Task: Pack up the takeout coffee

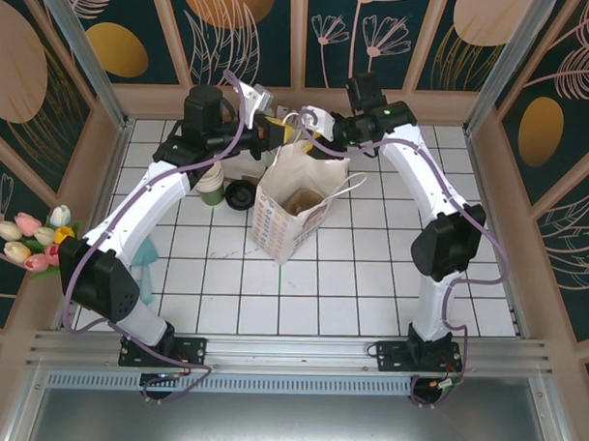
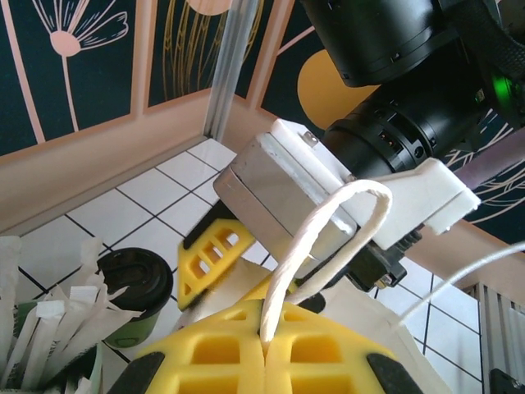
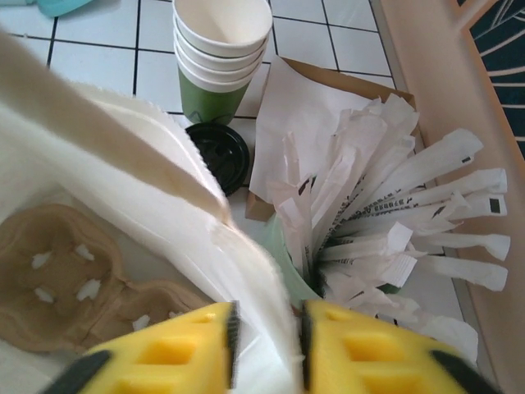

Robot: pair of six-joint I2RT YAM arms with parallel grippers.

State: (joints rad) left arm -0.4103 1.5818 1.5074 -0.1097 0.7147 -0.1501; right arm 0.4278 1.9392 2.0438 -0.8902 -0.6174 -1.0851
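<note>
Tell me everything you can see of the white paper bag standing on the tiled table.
The white paper bag stands upright and open on the tiled table, with small red print on one side. A brown pulp cup carrier lies inside. The left gripper pinches its white cord handle; the right gripper is closing on its rim.

top: high, looking down | wrists: close at bag [image 3: 123, 164]; both share straws [image 3: 385, 222]

- Paper bag [image 1: 290, 213] mouth open upward.
- Left gripper [image 2: 264, 349] and right gripper [image 3: 269, 341] crowd its far rim.
- Takeout coffee [image 1: 242, 194] sits between bag and stacked cups [image 1: 211, 184], left.
</note>
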